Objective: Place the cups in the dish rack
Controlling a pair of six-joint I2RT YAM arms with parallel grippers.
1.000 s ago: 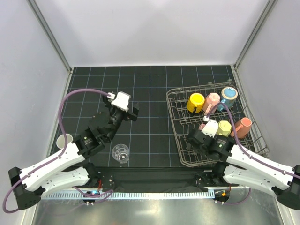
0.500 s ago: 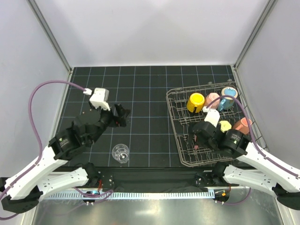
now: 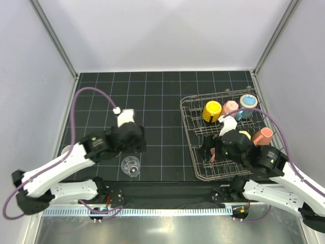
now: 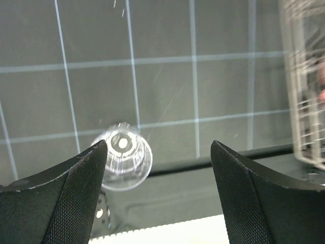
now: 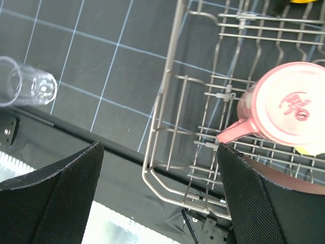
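Observation:
The clear glass tumbler (image 3: 130, 166) stands upright on the black mat near the front edge; it also shows in the left wrist view (image 4: 122, 157) and the right wrist view (image 5: 28, 86). My left gripper (image 3: 136, 146) (image 4: 158, 144) hovers open above it, and the tumbler sits close to the left finger. The wire dish rack (image 3: 187, 133) (image 5: 160, 96) holds an orange-yellow mug (image 3: 212, 111), a pink mug (image 3: 230, 108), a blue mug (image 3: 248, 101), a pale yellow mug (image 3: 244, 135) and a salmon mug (image 3: 262, 136). My right gripper (image 3: 209, 149) (image 5: 160, 146) is open and empty over the rack's near-left corner, beside an upturned pink mug (image 5: 289, 104).
A white cup (image 3: 66, 151) shows partly at the mat's left edge behind the left arm. Grey walls enclose the table on three sides. A black bar and a metal ledge run along the front edge.
My left arm swung back toward the front and now hangs over the tumbler. My right gripper stayed near the rack's near-left corner.

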